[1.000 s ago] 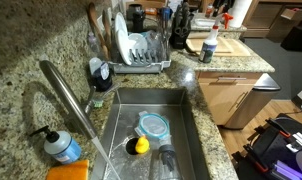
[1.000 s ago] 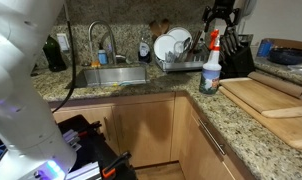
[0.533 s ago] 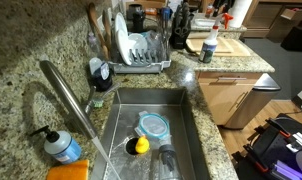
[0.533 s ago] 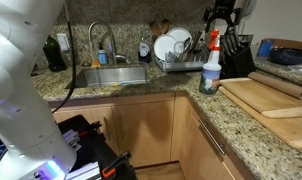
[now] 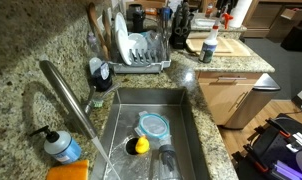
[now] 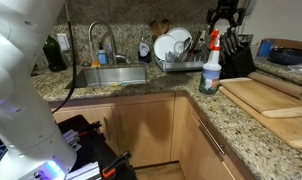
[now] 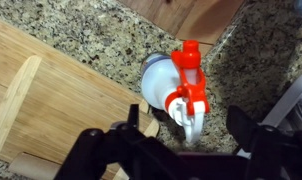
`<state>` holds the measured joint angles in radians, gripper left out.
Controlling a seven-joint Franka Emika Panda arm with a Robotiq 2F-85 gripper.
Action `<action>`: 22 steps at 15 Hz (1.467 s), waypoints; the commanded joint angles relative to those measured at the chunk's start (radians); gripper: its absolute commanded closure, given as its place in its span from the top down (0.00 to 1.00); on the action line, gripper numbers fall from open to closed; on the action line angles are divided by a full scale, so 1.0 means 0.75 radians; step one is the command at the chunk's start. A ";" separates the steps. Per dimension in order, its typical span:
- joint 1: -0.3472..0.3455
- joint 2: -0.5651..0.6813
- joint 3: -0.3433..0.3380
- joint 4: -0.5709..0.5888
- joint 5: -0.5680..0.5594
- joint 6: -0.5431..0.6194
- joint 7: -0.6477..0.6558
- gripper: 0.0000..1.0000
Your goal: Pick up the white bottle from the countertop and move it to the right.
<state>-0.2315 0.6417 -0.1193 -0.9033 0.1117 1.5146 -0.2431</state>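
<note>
We are hovering our gripper (image 7: pixel 176 148), spread and empty, above the white bottle (image 7: pixel 159 78) (contents perhaps hidden by the plastic), its long axis standing vertical.

Robot body. The arm (image 6: pixel 19 70) is a broad, smooth, glossy white shell with rounded contours, seen large in an exterior view. A faint bluish sheen tints its lower part. The claw (image 6: pixel 223 15) is matte black and angular. In the wrist view the claw (image 7: pixel 171 140) shows two black fingers (image 7: pixel 89 145) on jointed black linkage bars, blurred by closeness.
</note>
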 commanded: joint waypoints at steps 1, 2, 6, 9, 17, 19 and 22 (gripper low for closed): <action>-0.019 0.003 0.031 -0.001 0.087 -0.004 0.015 0.58; -0.017 0.000 0.033 -0.007 0.107 0.003 0.013 0.53; -0.015 -0.002 0.039 -0.012 0.148 0.004 -0.007 0.24; -0.019 0.000 0.024 -0.002 0.143 0.009 0.002 0.02; -0.017 0.001 -0.036 0.028 0.083 0.020 0.033 0.03; -0.028 -0.002 -0.052 0.068 0.085 0.027 0.057 0.00; -0.031 -0.006 -0.087 0.104 0.080 0.041 0.087 0.02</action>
<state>-0.2446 0.6399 -0.1687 -0.8688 0.1815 1.5349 -0.2012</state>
